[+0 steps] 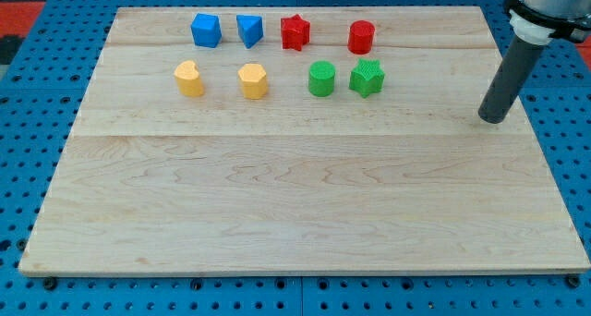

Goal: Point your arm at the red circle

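The red circle (pixel 361 37), a short red cylinder, stands in the top row of blocks on the wooden board (pixel 305 196), at that row's right end. My tip (pixel 494 119) rests on the board near its right edge, well to the right of and below the red circle, apart from every block. The dark rod rises from it toward the view's top right corner.
Left of the red circle in the top row are a red star (pixel 295 31), a blue triangle-like block (pixel 249 30) and a blue cube (pixel 206 30). The row below holds a yellow heart (pixel 189 79), a yellow hexagon (pixel 253 80), a green circle (pixel 321 79) and a green star (pixel 367 78).
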`<state>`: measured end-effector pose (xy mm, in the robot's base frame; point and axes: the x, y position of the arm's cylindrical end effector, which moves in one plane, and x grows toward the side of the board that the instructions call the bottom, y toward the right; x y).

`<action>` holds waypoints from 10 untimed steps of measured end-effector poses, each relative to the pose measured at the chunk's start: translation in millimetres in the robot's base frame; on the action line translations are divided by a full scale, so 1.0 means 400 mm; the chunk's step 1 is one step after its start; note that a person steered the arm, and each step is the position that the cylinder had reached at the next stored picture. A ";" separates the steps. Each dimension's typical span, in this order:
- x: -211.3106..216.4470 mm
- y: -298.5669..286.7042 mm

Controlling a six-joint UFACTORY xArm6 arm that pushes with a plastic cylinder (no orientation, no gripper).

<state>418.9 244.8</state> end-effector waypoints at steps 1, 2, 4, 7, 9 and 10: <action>0.000 0.000; 0.018 -0.034; 0.018 -0.057; -0.290 -0.194; -0.516 -0.280; -0.563 -0.374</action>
